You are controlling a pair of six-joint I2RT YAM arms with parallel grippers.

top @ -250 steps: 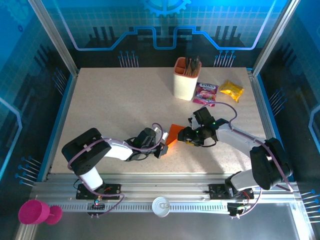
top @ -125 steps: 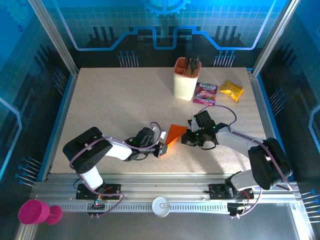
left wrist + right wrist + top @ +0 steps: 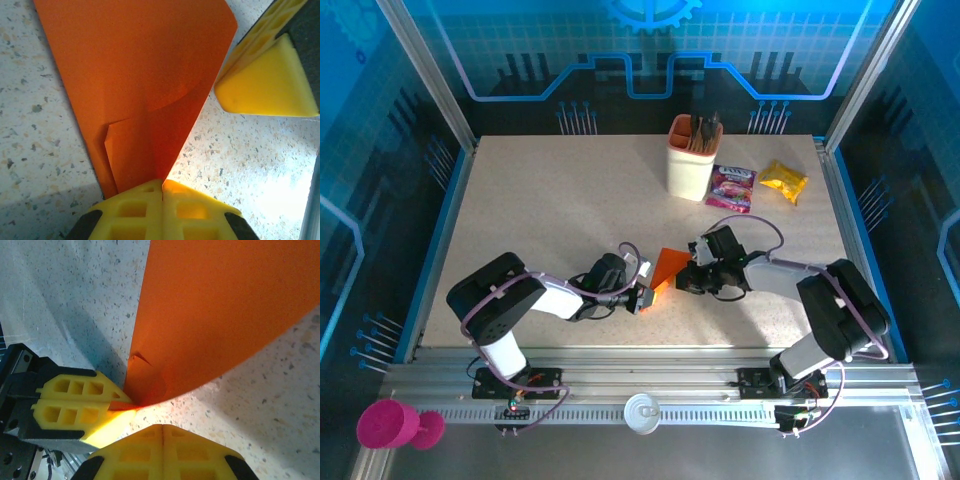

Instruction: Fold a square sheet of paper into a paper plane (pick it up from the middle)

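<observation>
On the speckled surface (image 3: 550, 210), the orange paper (image 3: 667, 266) looks light and floppy. The left gripper (image 3: 162, 184) pinches its pointed end. The right gripper (image 3: 162, 429) is pressed together and holds nothing.

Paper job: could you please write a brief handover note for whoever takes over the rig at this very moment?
Left gripper: shut on the narrow corner of the paper.
Right gripper: shut, beside the paper's opposite edge; no hold on it is evident.
Paper: on the table between the two grippers, near the front middle, folded into a tapered wedge with overlapping flaps, and bowed.
Done: the first folds.
Left: the remaining folds; the shape already tapers to a point.
</observation>
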